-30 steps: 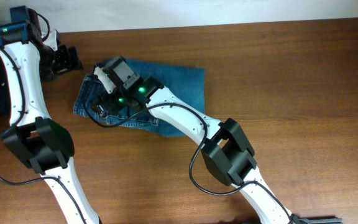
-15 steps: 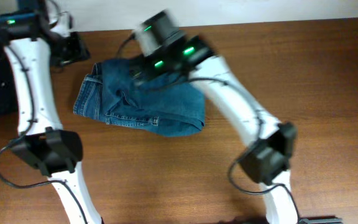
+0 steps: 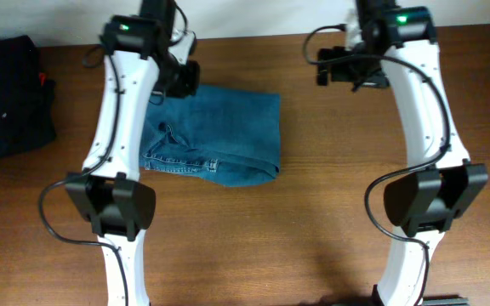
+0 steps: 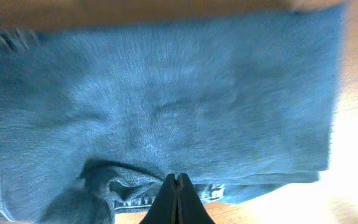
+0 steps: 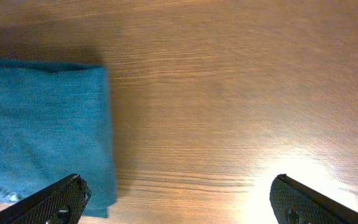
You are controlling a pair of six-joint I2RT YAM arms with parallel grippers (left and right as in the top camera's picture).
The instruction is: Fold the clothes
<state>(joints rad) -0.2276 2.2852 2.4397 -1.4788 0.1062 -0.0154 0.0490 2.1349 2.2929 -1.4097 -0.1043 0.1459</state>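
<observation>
The clothes, blue denim jeans [image 3: 228,136], lie folded into a compact rectangle on the wooden table, with a bunched waistband and seams at the front left. My left gripper [image 3: 181,78] hovers over the jeans' back-left corner. In the left wrist view its fingers [image 4: 178,186] are pressed together above the denim [image 4: 166,93], with no cloth seen between them. My right gripper [image 3: 337,68] is off to the right of the jeans, over bare wood. In the right wrist view it stands wide open [image 5: 179,202], empty, with the jeans' edge [image 5: 42,124] at the left.
A black garment pile [image 3: 7,93] with a small red tag [image 3: 45,82] lies at the table's far left. The wooden table [image 3: 356,195] stretches right and forward of the jeans. Both white arms reach in from the front edge.
The right arm swung off the jeans to the back right, staying open. The left arm moved right from the table's corner to the jeans' back-left edge, and its gripper closed.
</observation>
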